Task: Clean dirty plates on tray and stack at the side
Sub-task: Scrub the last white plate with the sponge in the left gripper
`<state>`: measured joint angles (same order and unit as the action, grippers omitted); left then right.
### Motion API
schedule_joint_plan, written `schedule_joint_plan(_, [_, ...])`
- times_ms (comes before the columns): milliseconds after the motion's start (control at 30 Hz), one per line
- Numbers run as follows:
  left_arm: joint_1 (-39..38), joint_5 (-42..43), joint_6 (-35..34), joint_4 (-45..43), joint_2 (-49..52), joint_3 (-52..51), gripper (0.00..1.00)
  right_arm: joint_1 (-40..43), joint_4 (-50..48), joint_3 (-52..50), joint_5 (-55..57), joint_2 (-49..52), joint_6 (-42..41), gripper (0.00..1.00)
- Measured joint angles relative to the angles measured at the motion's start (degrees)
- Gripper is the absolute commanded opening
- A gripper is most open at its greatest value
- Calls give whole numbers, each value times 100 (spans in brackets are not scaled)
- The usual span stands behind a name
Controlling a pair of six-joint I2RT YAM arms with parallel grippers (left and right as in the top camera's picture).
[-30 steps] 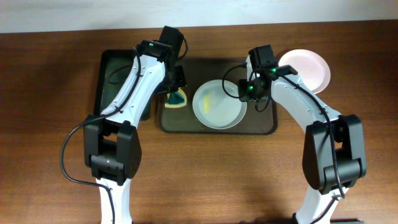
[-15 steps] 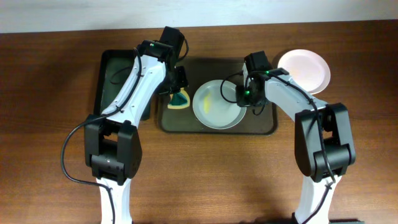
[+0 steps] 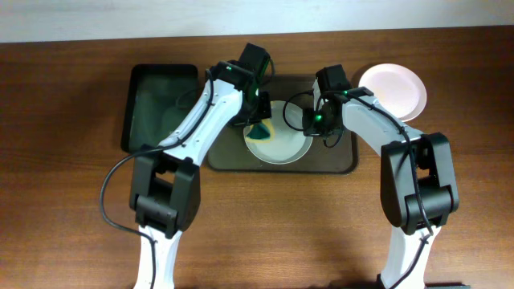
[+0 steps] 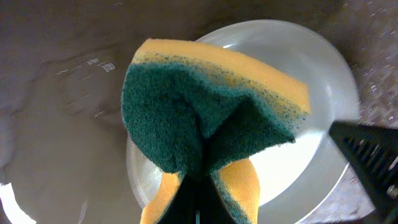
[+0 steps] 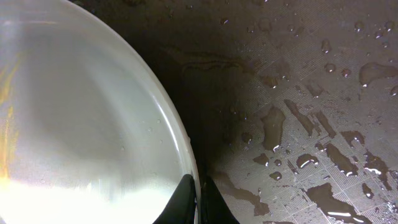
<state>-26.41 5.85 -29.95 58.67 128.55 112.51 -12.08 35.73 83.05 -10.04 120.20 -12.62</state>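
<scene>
Overhead view has the dirty plate (image 3: pixel 279 143) sitting mid-tray (image 3: pixel 341 163), with a yellow smear on it. The right claw (image 5: pixel 198 200) is pinched shut on the plate's right rim, I'd guess to stop it sliding around on the wet tray during scrubbing. The left claw (image 4: pixel 200 198) is clamped on a folded green-and-yellow sponge (image 4: pixel 205 118) over the plate's left side; can't tell if it's actually touching. A second plate (image 3: pixel 392 87) rests on the surface (image 3: pixel 64 201) just beside the tray's far right corner, probably the start of the stack. A smaller black tray (image 3: pixel 152 108) sits to the left.
</scene>
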Motion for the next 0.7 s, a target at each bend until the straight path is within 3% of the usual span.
schedule_joint_plan(333, [-278,496,-262,-693,507,0,0,0,0,0,-22,2,-92,4])
schedule_joint_plan(700, [-505,9,-269,-678,522,20,0,0,17,0,-22,2,-94,4])
